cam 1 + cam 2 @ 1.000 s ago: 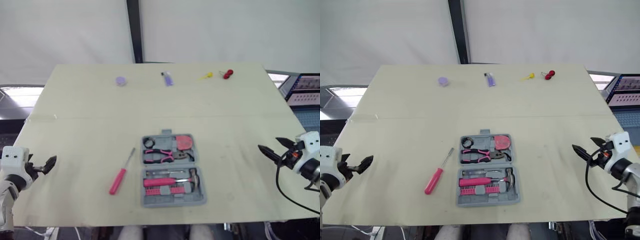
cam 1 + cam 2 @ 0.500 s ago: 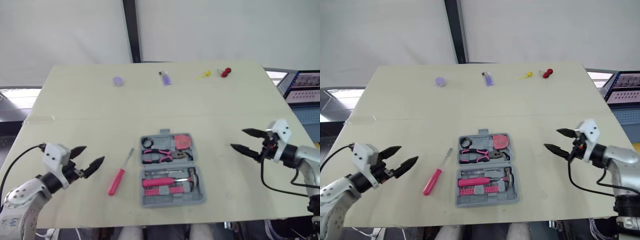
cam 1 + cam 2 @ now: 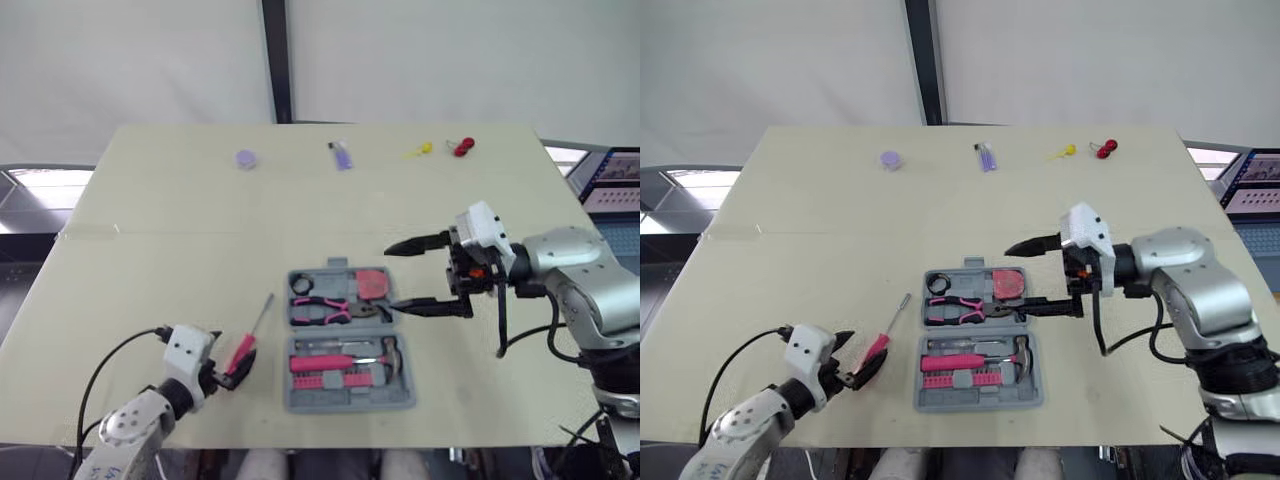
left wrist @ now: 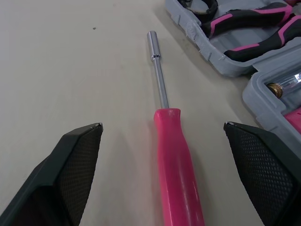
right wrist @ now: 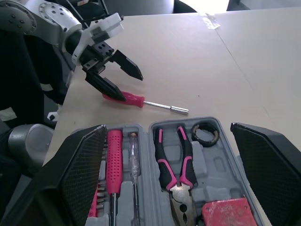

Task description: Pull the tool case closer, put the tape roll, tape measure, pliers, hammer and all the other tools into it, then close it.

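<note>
Left eye view: open tool case [image 3: 348, 403] at 6 o'clock holds pliers [image 3: 330, 310], hammer [image 3: 372, 355], tape measure [image 3: 371, 284], tape roll [image 3: 299, 286]. Screwdriver [image 4: 176, 160], at its 9 o'clock, lies loose inside the spread left gripper [image 4: 162, 125]; right gripper [image 3: 390, 278] spread at 2 o'clock. Closing remains.

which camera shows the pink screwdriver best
Left wrist view: the screwdriver lies close up between the fingers of the open left gripper, pink handle and metal shaft plain. The eye views show it small, left of the tool case, handle end hidden by that gripper. The right wrist view shows it farther off, beyond the case.
</note>
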Available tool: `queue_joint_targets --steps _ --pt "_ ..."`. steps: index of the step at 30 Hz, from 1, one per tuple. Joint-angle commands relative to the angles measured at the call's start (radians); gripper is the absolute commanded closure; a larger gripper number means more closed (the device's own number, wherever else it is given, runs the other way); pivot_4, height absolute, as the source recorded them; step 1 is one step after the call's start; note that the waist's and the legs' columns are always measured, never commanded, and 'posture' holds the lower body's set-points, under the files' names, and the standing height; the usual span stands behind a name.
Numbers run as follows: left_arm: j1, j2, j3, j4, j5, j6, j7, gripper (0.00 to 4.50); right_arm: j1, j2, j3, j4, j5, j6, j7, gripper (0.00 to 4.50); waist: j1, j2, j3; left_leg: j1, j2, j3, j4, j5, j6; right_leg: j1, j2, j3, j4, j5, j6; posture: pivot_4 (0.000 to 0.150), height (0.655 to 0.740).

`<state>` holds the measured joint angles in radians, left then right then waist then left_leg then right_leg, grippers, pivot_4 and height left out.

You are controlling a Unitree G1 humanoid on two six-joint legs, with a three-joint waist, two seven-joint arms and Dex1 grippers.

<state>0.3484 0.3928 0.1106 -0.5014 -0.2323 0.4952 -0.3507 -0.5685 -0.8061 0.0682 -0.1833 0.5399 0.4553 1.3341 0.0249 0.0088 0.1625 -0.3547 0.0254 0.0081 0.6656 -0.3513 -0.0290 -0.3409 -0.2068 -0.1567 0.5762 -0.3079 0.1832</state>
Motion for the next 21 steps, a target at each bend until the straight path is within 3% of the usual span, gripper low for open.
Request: queue_joint_targets --steps 1,21 --pt "0.014 -0.009 -0.022 -0.028 0.03 0.014 0.031 0.07 -0.031 0.01 -0.003 -0.005 0.012 -0.007 0.017 0.0 0.0 0.0 0.0 0.0 0.0 0.0 0.0 0.0 0.0 0.0 0.0 0.0 0.0 0.0 0.0 0.15 0.74" --pt "-0.095 0.012 -0.099 -0.024 0.07 0.324 0.084 0.07 -0.053 0.037 0.001 0.044 -0.015 -0.027 0.01 0.0 0.001 0.002 -0.001 0.001 0.001 0.001 0.0 0.0 -0.001 0.0 0.001 0.001 0.0 0.0 0.0 0.15 0.74"
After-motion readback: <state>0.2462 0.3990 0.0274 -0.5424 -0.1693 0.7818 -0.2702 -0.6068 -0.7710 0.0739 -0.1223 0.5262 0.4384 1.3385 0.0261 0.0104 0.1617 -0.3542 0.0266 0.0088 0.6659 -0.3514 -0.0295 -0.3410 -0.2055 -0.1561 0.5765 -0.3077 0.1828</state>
